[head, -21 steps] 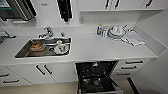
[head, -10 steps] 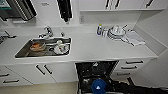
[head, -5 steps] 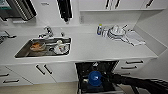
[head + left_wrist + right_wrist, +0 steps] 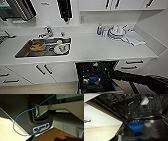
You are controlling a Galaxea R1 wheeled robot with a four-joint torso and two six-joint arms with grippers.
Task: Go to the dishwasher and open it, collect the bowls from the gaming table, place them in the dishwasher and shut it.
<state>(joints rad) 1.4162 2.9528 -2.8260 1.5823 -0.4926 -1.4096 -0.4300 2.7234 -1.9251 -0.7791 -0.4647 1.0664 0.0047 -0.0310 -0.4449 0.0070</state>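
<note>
Dishwasher (image 4: pixel 96 75), the built-in dark-cavity appliance with wire racks, stands open at the head view's lower centre; the bright blue round bowl (image 4: pixel 93 80) is over its lowered door, just left of the black right arm (image 4: pixel 140 78) reaching in from the lower right, plainly the nearer arm. Left wrist view carries nothing of the task; right wrist view puts the bowl (image 4: pixel 135 125) at lower centre over the dark inner face of the open door, and whether the pincer grips it or is parted I cannot tell.

A: Where's the bowl (image 4: pixel 93 80)?
B: Over the open dishwasher's door, below the desk (image 4: pixel 100 48). Sink (image 4: pixel 25 51) sits left; dish stack (image 4: pixel 116 32) back right, w/ cloth (image 4: pixel 135 37) beside it.
</note>
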